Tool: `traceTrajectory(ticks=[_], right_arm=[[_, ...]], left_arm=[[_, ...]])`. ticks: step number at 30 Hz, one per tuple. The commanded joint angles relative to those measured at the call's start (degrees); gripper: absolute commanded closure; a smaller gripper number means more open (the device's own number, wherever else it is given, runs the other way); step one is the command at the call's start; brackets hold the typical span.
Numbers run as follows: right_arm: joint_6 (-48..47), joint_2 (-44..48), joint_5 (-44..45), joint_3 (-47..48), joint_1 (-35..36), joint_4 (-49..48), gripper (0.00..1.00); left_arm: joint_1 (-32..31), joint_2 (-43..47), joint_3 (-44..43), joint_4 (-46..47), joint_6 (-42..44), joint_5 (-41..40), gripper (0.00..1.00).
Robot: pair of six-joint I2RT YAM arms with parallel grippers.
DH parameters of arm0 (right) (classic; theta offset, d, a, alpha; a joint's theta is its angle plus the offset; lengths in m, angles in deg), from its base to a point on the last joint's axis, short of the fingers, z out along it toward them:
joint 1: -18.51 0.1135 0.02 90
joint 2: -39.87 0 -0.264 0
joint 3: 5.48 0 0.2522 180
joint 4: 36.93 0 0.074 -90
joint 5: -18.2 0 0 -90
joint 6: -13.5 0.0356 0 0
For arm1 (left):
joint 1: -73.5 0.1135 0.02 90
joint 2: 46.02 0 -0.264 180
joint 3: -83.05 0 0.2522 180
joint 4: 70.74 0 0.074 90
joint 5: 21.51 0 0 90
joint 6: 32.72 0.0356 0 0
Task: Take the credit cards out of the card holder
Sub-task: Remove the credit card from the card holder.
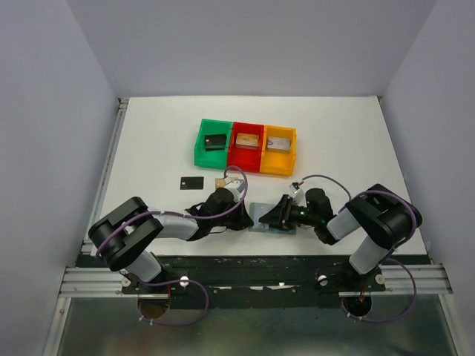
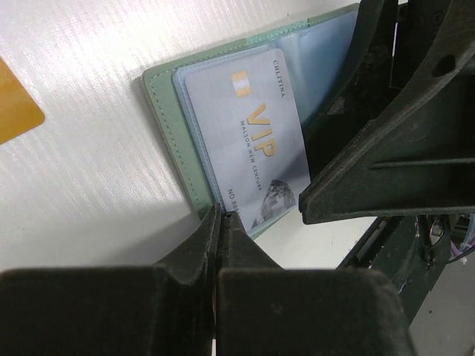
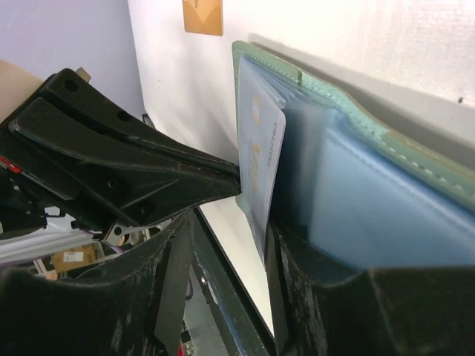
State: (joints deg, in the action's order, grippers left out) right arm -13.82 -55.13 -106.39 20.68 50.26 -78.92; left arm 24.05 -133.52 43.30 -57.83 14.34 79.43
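Note:
The card holder [image 1: 269, 220] lies open near the table's front edge, pale green outside [image 2: 165, 111] and light blue inside [image 3: 386, 215]. A silvery credit card [image 2: 249, 141] printed VIP sits in its sleeve, sticking out at the near edge [image 3: 260, 148]. My left gripper [image 2: 221, 215] is shut, its tips touching the holder's near corner; nothing shows between them. My right gripper [image 3: 228, 226] is open from the other side, with the card's edge between its fingers [image 2: 386, 178]. A black card [image 1: 191, 182] and a golden-tan card [image 1: 220, 182] lie loose on the table.
Green [image 1: 211, 142], red [image 1: 246, 145] and yellow [image 1: 279, 149] bins stand in a row behind, each with something inside. The two grippers' tips almost meet over the holder. The table's front rail [image 1: 252, 261] runs just below them.

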Motion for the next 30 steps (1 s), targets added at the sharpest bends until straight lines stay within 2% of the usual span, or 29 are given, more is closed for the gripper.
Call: traceTrajectory(ticks=[1,9,18,30], right_arm=[[2.2,-3.9,-2.9,-0.6,0.2,-8.5,0.50],[1.3,-3.3,-2.8,-1.0,0.3,-7.6,0.53],[-3.2,5.9,0.5,-1.1,0.2,3.7,0.59],[-6.7,11.1,2.3,-0.1,0.2,13.2,0.60]], left_arm=[[-0.4,-2.1,0.0,-1.0,1.0,0.3,1.00],[-0.4,-2.2,0.1,-1.0,0.8,-0.1,1.00],[-0.4,-2.0,0.4,-1.6,0.2,-1.0,1.00],[-0.4,-2.4,-0.3,-3.0,0.2,-1.4,1.00]])
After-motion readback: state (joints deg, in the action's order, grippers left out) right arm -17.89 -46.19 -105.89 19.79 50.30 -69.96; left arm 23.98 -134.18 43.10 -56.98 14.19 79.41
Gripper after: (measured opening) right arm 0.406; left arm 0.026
